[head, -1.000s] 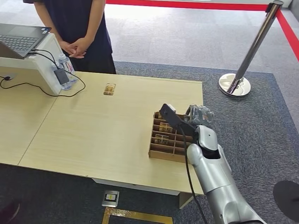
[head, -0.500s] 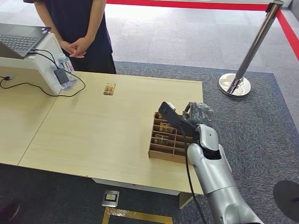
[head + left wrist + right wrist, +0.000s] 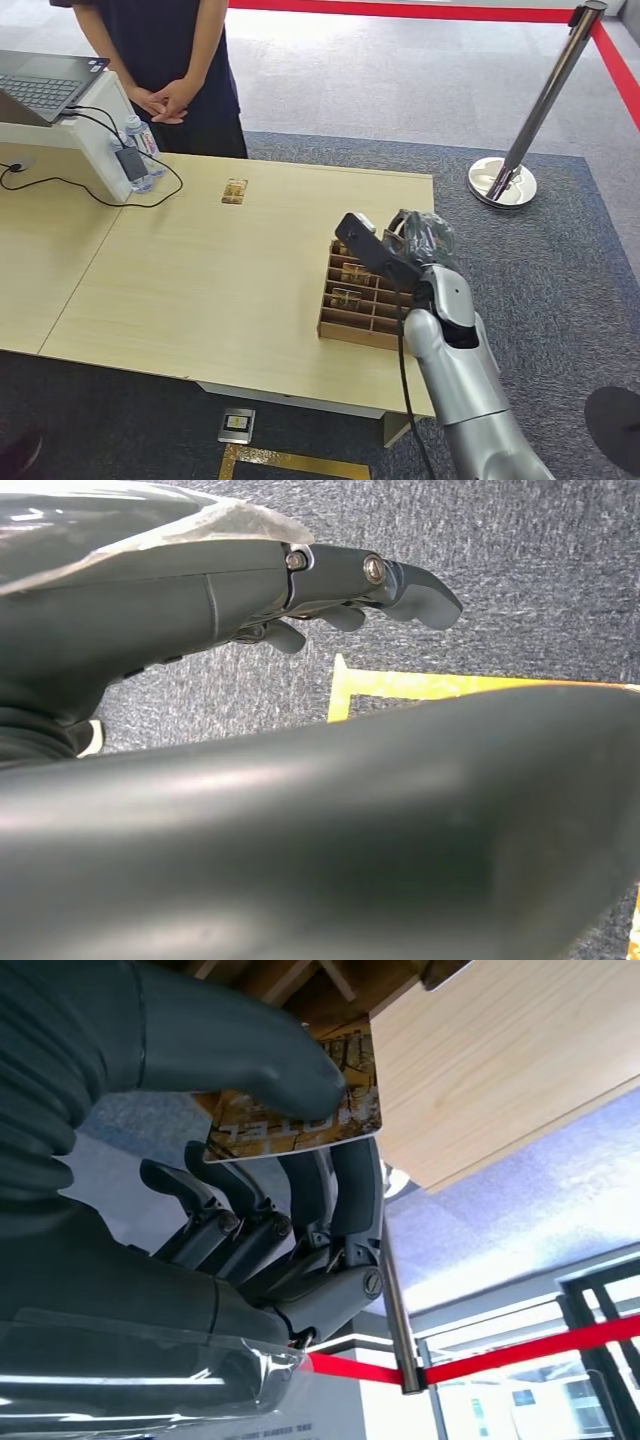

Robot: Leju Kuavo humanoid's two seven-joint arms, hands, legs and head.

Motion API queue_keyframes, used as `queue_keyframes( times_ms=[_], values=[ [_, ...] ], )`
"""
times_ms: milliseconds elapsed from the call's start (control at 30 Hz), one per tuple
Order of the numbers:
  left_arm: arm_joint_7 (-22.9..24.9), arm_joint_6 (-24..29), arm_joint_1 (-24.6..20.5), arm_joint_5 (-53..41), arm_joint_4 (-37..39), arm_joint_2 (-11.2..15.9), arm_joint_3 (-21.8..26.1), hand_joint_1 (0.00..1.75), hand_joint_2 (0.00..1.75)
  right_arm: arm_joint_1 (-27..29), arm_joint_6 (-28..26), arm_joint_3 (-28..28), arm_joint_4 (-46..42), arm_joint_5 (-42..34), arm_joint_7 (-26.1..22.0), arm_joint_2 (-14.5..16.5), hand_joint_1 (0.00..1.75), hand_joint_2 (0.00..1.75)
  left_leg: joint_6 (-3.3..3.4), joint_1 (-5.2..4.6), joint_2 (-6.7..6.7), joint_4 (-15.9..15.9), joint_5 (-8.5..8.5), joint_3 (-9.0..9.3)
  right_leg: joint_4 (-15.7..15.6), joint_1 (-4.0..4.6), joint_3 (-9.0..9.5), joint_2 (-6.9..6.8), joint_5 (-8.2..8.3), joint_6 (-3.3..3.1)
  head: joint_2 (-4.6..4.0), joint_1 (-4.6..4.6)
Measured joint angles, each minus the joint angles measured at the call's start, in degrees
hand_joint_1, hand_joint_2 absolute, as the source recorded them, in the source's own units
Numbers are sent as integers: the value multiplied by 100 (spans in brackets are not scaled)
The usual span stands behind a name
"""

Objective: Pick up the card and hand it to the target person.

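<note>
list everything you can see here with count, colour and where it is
card: one, gold-brown, pinched in the right hand over the tray
second card: one, gold-brown, far side of the table
tray: one, brown, compartmented, near right table edge
table: one, light wood
laptop: one, dark, on a white stand, far left
bottles: two, clear, beside the stand
stanchion: one, silver, with red belt, on the carpet at right
person: one, dark clothes, behind the table, hands clasped
right hand: grey, holds the card
left hand: dark grey, hanging over the carpet
</note>
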Motion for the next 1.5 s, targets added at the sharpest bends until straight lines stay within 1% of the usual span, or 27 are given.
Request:
queue_keyframes(
  times_ms=[100, 233, 400, 500, 733, 900, 1033, 1267, 1500],
  values=[
    [-1, 0, -1, -20, 0, 0, 0, 0, 0, 15, 154, 89, -166, -386, -304, 0, 171, 175, 0, 0, 0, 0, 0, 0, 0, 0, 0, 0, 0, 0, 0, 0],
    [-10, -25, -1, -55, 0, 3, -2, 0, 0, 25, 404, 223, -321, -950, -689, 0, 168, 175, 0, 0, 0, 0, 0, -1, 0, 0, 0, 0, 0, 0, 0, -1],
    [-13, -66, -5, -140, 0, 8, -17, 0, 0, -79, 626, 392, -241, -1448, -923, 36, 162, 175, 0, 0, 0, 0, 0, -4, 0, 0, 0, 0, 0, 0, 0, 0],
    [-14, -82, -10, -176, 0, 9, -27, 0, 0, -271, 614, 496, 35, -1554, -922, 114, 161, 175, 0, 1, 1, 0, 0, -3, 1, 0, 0, 0, 0, 0, 0, -1],
    [-15, -87, -15, -214, 1, 9, -44, 0, 0, -681, 427, 668, 881, -1577, -822, 359, 166, 175, 0, 2, 1, 0, 1, -4, 2, 2, -1, 0, 0, 0, 0, 1],
    [-8, -89, -24, -233, 0, 9, -53, 0, 0, -1063, 251, 746, 1578, -1582, -784, 579, 166, 175, 0, 2, 1, 0, 1, -5, 1, 2, -3, 0, 0, 0, 0, 0],
    [-4, -93, -28, -240, 0, 8, -58, 0, 0, -1270, 152, 782, 1969, -1646, -830, 705, 164, 175, 0, 2, 1, 0, 1, -5, 1, 2, -3, 0, 0, 0, 0, 0],
    [3, -93, -31, -276, 1, 4, -96, 0, 0, -1529, 66, 815, 2281, -1827, -901, 862, 166, 175, 0, 2, 1, 0, 1, -6, 1, 2, -4, 0, 0, 0, 0, 1],
    [49, -86, -37, -294, 1, 4, -151, 0, 0, -1752, 8, 1082, 2302, -2297, -869, 913, 159, 175, 0, 2, 0, 0, 1, -6, 1, 2, -5, 0, 0, 0, 0, -1]
  ],
)
